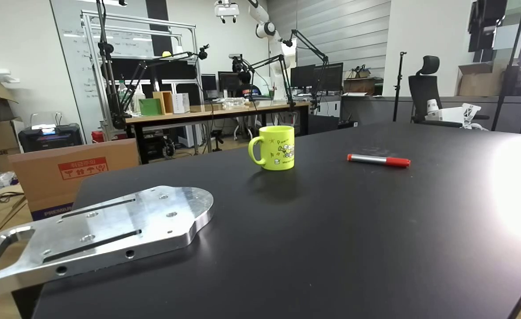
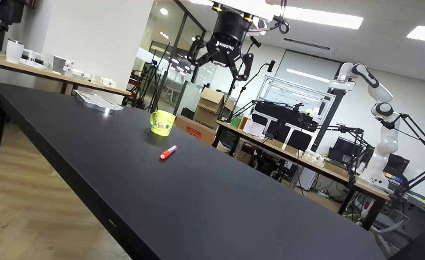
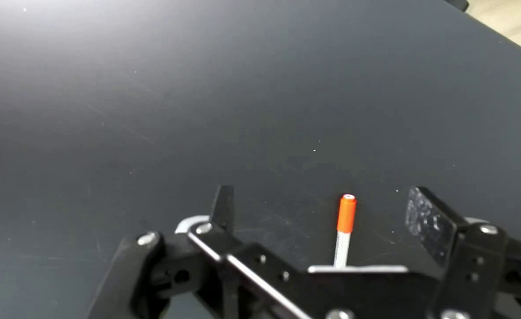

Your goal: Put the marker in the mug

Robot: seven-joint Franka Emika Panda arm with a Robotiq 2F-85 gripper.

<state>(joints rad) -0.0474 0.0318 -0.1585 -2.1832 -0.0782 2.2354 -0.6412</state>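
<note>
Hand (image 3: 324, 212): hovering unclenched, grasping nothing
Red marker (image 3: 346, 217): lying below, showing between fingertips (image 3: 424, 217)
Axis (wrist view): running 12-to-6 o'clock

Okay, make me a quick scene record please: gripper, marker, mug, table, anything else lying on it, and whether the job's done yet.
gripper: open, holding nothing, raised above the table
marker: red with a whitish middle section, lying flat on the table; partly hidden by the gripper in the wrist view
mug: yellow-green, upright, side handle, printed side; apart from the marker, not in the wrist view
table: black top
also on table: silvery metal plate with slots and holes
job status: not done; marker outside the mug
</note>
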